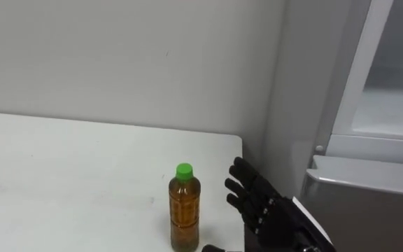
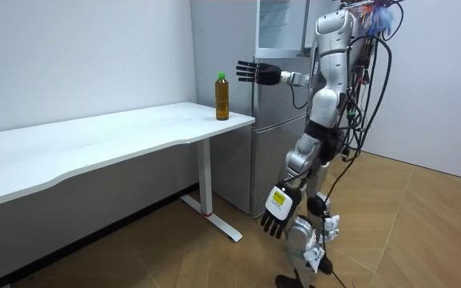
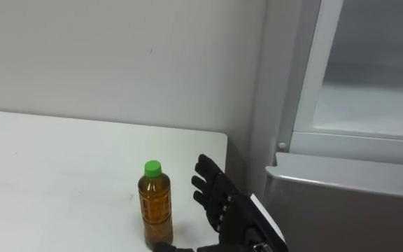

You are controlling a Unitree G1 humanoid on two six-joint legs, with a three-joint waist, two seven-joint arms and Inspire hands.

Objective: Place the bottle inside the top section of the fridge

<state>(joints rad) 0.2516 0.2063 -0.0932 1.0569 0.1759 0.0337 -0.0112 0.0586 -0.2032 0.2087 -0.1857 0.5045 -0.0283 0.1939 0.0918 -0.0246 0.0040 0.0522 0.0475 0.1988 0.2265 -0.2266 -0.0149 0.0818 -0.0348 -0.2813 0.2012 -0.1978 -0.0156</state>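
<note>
Left eye view shows the robot's right hand (image 1: 273, 211) coming in from the lower right. Its fingers (image 1: 242, 183) are straight and spread apart, and they hold nothing. The palm is turned toward the bottle (image 1: 185, 208), and a narrow gap is visible between the fingers and the bottle's side. The thumb (image 1: 214, 248) reaches low in front of the bottle's base; I cannot tell if it touches there.

The bottle stands upright on the white table (image 1: 61, 161), near the table's right end and just beside the hand. It holds amber liquid and has a green cap (image 1: 184, 169).

Behind the table is a plain light wall (image 1: 117, 56). To the right of the table's end stands the grey fridge (image 1: 369, 182). Its upper compartment (image 1: 397, 105) appears to stand open, with a pale inside behind a light frame.

In the room view the robot stands upright on the wooden floor (image 2: 174, 256), beside the end of the table and in front of the fridge. Its right arm is stretched out level toward the bottle. The left hand (image 2: 277, 210) hangs low beside the leg, with its fingers loose and a little spread, and it holds nothing. It is well apart from the table and the bottle.
</note>
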